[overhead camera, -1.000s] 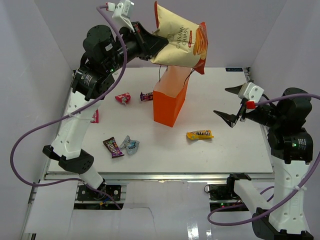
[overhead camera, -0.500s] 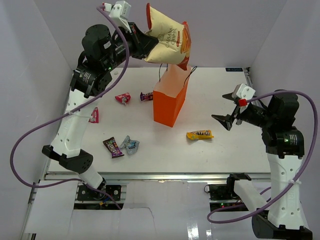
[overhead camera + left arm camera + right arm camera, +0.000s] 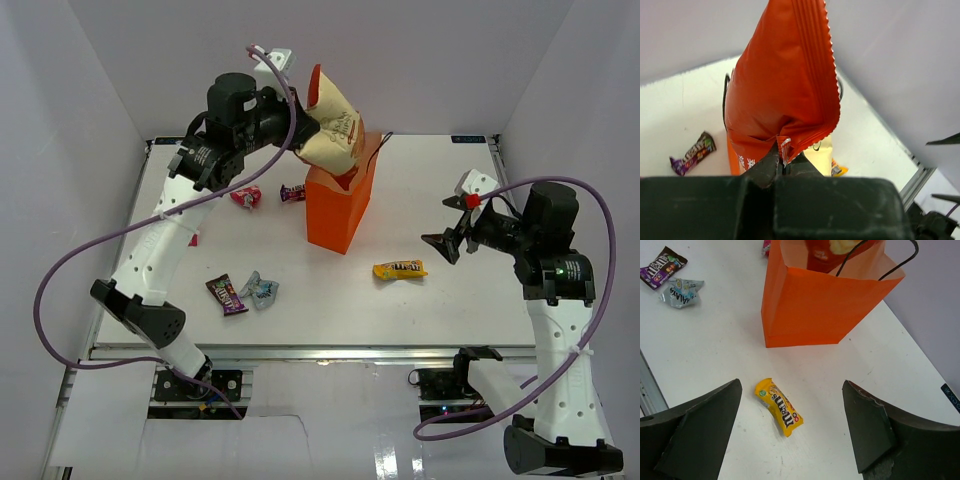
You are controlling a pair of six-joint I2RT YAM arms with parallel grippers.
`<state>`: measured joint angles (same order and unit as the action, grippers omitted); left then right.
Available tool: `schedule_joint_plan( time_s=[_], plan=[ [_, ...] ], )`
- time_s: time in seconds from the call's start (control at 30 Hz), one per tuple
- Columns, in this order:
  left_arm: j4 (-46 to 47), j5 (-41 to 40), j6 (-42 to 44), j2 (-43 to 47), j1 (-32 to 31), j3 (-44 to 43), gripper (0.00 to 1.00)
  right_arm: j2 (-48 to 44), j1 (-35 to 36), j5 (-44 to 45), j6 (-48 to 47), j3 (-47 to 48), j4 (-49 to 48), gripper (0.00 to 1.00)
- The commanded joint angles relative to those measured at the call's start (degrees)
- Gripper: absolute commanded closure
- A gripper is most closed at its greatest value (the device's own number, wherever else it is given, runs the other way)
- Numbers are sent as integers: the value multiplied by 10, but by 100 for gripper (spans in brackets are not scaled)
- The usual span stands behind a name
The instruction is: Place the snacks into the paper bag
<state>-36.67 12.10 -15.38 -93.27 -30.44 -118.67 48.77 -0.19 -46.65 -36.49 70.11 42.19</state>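
My left gripper (image 3: 308, 122) is shut on the edge of the red-and-cream chip bag (image 3: 335, 132), whose lower end sits in the mouth of the upright orange paper bag (image 3: 338, 208). In the left wrist view the chip bag (image 3: 785, 85) hangs from my gripper (image 3: 783, 159). My right gripper (image 3: 447, 236) is open and empty, above and to the right of the yellow packet (image 3: 400, 269). In the right wrist view the yellow packet (image 3: 779, 407) lies between the open fingers of my gripper (image 3: 791, 383), in front of the paper bag (image 3: 810, 310).
On the white table (image 3: 470, 300) lie a purple-brown packet (image 3: 226, 293), a clear-blue packet (image 3: 262, 288), a pink-red packet (image 3: 245, 196) and a small dark packet (image 3: 292, 192). Another pink-red packet (image 3: 190, 238) lies at the left edge.
My left arm has lowered the chip bag from high above the paper bag into its mouth. My right gripper has shifted slightly and stays open.
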Motion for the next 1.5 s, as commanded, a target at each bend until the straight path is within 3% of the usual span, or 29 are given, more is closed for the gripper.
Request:
schedule_joint_plan(
  time_s=[0.0,0.53,0.63,0.67,0.73,0.77,0.9,1.03,1.2,1.23,1.3,1.43,1.47],
  plan=[
    [8,11,35,55,2,26,100,1,0,9,-1,-10,-9,13],
    [10,52,59,63,2,99,100,22,0,20,26,-68,-48,13],
    [11,56,50,49,2,102,93,33,0,17,-2,-95,-48,13],
    [12,55,48,47,2,101,82,37,0,11,-18,-106,-44,13],
    [12,54,43,36,2,99,69,45,0,6,-73,-120,-37,13],
    [12,52,40,30,2,94,56,48,0,9,-84,-134,-45,13],
    [12,42,27,20,2,79,34,66,0,8,-116,-153,-58,13],
    [12,39,13,2,2,44,28,96,0,-9,-165,-165,-51,13],
    [12,22,4,-1,2,-1,20,182,1,-33,-353,-170,24,13],
    [13,21,3,3,2,-15,14,198,1,-27,-378,-168,33,13],
    [15,7,3,23,2,-17,6,249,1,3,-428,-165,39,3],
    [31,-76,-18,123,2,82,2,325,28,28,-462,-136,53,8],
    [39,-96,-25,153,2,162,2,346,35,40,-464,-131,52,8]
  ],
)
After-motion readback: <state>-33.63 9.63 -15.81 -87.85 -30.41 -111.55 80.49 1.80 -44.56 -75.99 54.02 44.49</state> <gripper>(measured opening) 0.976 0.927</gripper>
